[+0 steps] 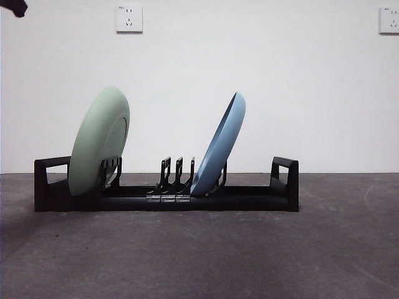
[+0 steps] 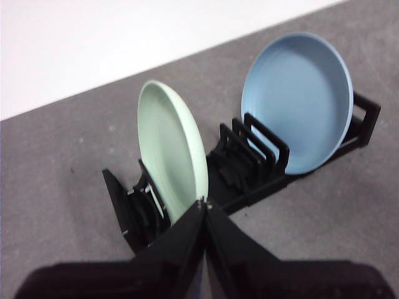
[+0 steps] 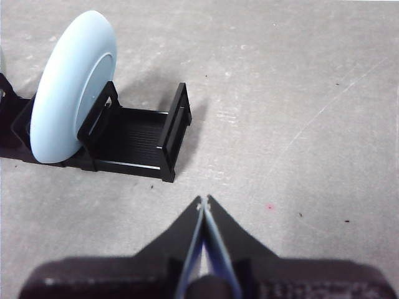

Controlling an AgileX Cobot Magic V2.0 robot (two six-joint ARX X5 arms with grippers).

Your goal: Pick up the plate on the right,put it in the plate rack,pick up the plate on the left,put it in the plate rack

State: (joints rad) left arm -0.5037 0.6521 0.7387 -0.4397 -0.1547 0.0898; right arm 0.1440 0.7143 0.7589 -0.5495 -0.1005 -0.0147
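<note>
The black plate rack [image 1: 237, 198] lies across the table. A pale green plate [image 1: 100, 141] leans in its left-hand dividers and a light blue plate [image 1: 219, 144] leans in dividers right of the middle. The left wrist view shows both: the green plate [image 2: 171, 149], the blue plate [image 2: 299, 99] and the rack [image 2: 252, 165]. My left gripper [image 2: 204, 203] hangs shut and holding nothing, high up and well to the left of the green plate. The right wrist view has the blue plate [image 3: 72, 84] and the rack's end [image 3: 168, 134]; my right gripper [image 3: 204, 200] is shut over bare table, apart from the rack.
Grey table [image 1: 199, 255] spreads around the rack. A white wall with two power sockets [image 1: 129, 18] stands behind. A black arm tip [image 1: 12, 7] shows at the top left corner of the front view.
</note>
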